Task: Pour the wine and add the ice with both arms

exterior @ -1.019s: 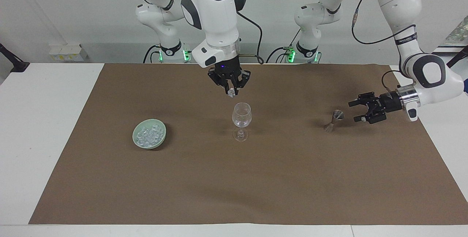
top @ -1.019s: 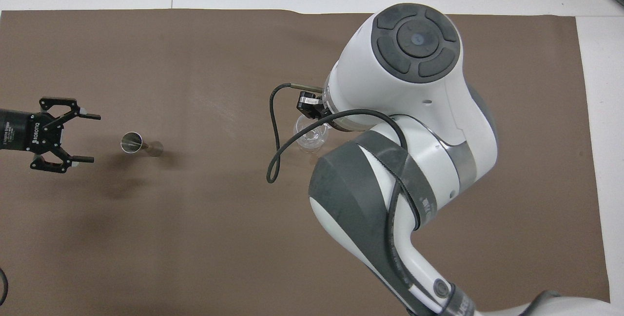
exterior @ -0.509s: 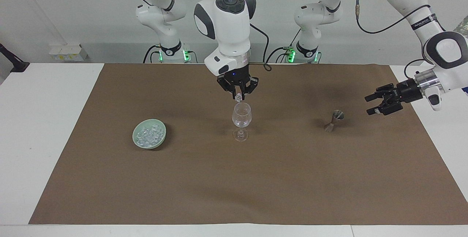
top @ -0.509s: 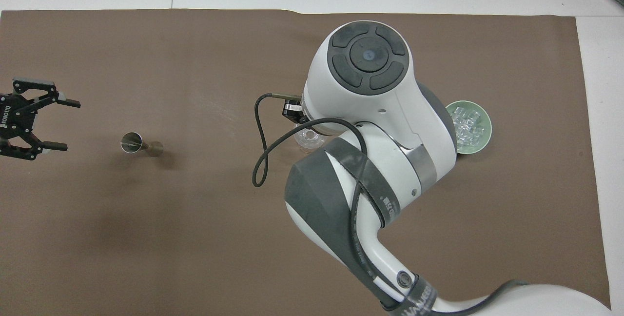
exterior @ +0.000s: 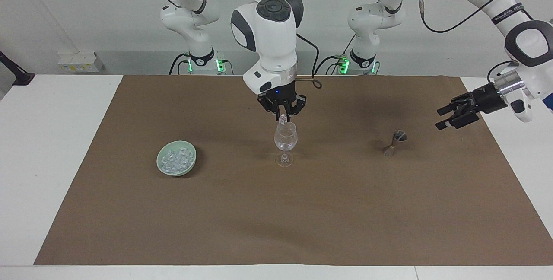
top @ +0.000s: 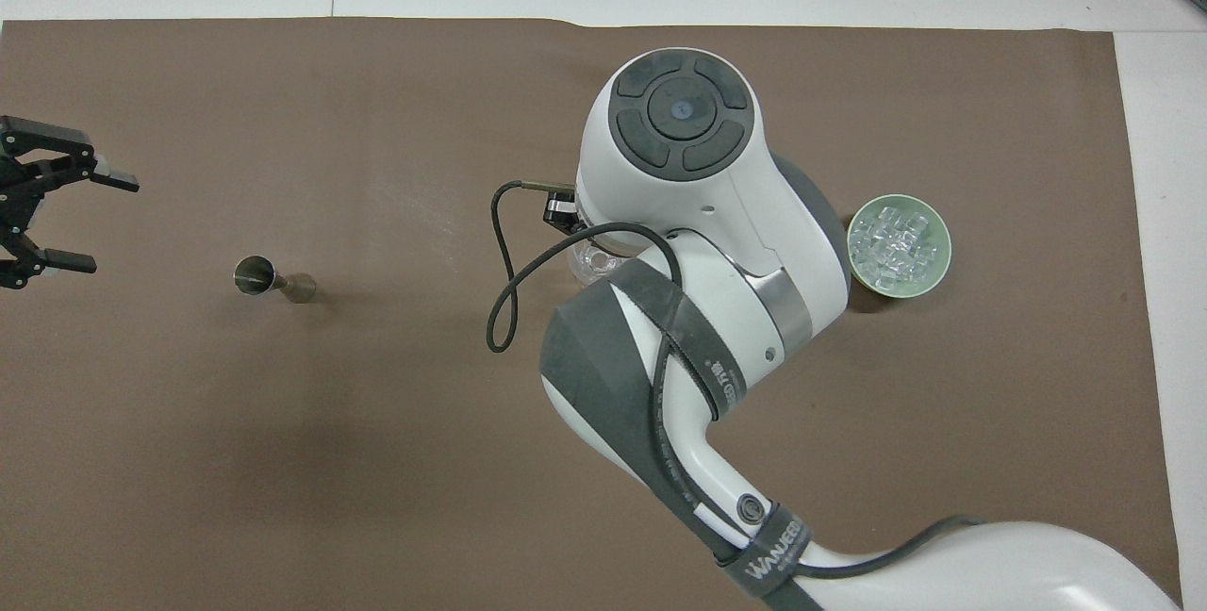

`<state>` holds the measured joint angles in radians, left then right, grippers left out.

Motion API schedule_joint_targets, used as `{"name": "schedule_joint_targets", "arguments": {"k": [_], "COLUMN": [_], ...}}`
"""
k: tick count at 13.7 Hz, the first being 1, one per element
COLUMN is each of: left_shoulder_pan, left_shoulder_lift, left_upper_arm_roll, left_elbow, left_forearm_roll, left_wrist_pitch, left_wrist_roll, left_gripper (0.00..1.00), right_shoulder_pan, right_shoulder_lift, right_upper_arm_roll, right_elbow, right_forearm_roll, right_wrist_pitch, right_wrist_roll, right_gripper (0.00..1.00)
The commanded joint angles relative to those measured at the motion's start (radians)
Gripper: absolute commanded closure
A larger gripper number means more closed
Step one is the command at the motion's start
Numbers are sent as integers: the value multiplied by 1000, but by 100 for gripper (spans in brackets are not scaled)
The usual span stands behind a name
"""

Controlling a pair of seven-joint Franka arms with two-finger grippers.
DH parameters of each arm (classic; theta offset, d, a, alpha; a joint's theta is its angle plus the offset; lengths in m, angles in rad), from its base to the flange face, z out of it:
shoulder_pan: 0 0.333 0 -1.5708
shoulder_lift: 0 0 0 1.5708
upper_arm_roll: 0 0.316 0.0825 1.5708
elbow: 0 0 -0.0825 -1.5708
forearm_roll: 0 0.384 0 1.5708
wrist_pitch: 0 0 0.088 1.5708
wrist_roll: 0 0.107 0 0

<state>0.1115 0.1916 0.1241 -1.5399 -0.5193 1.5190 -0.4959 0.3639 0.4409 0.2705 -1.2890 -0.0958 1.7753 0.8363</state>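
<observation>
A clear stemmed glass (exterior: 285, 141) stands mid-mat; only its rim (top: 594, 262) peeks out beside the arm in the overhead view. My right gripper (exterior: 283, 119) hangs just above the glass's mouth, shut on a small chunk of ice (exterior: 283, 117). The right arm's wrist hides that gripper from above. More ice (exterior: 176, 159) is heaped in a pale green bowl (exterior: 159, 162) toward the right arm's end, also seen from overhead as the bowl (top: 853, 257). My left gripper (exterior: 448, 118) hovers open and empty over the mat's edge at the left arm's end. Wine is out of view.
A small metal jigger (exterior: 393, 142) stands on the brown mat (exterior: 276, 211) between the glass and the left gripper (top: 99, 222); from above the jigger (top: 269, 279) lies a short way from those open fingers. White tabletop borders the mat.
My right gripper carried the ice chunk sideways and down to just over the glass's mouth. The left gripper drew back from the jigger and rose toward its own end, staying open.
</observation>
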Motion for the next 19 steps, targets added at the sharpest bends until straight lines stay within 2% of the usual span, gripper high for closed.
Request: {"name": "schedule_joint_targets", "arguments": {"k": [1, 3, 6, 10, 15, 17, 19], "left_shoulder_pan": [-27, -33, -33, -32, -30, -29, -29], "left_shoulder_lift": [-35, -37, -81, -141, -182, -221, -225], "left_upper_arm_roll": [3, 0, -46, -83, -167, -199, -228], "left_elbow": [14, 61, 72, 72, 72, 63, 63], "left_forearm_roll": [56, 82, 168, 261, 400, 447, 479], "left_wrist_pitch": [3, -8, -16, -26, -72, -89, -108], "left_wrist_roll": [3, 14, 43, 210, 437, 534, 545], "left_gripper": [0, 0, 0, 0, 0, 0, 0], "right_shoulder_pan": [12, 13, 12, 7, 9, 9, 9], "right_shoulder_lift": [19, 25, 27, 27, 16, 15, 16], "right_upper_arm_roll": [7, 7, 9, 7, 7, 7, 7], "right_elbow": [19, 17, 0, -15, -64, -64, -64], "right_forearm_roll": [-24, -32, -47, -45, -47, -47, -47], "right_wrist_pitch": [18, 21, 35, 91, 96, 96, 90], "right_wrist_roll": [41, 43, 43, 44, 44, 44, 44], "right_gripper": [100, 100, 100, 100, 100, 100, 95]}}
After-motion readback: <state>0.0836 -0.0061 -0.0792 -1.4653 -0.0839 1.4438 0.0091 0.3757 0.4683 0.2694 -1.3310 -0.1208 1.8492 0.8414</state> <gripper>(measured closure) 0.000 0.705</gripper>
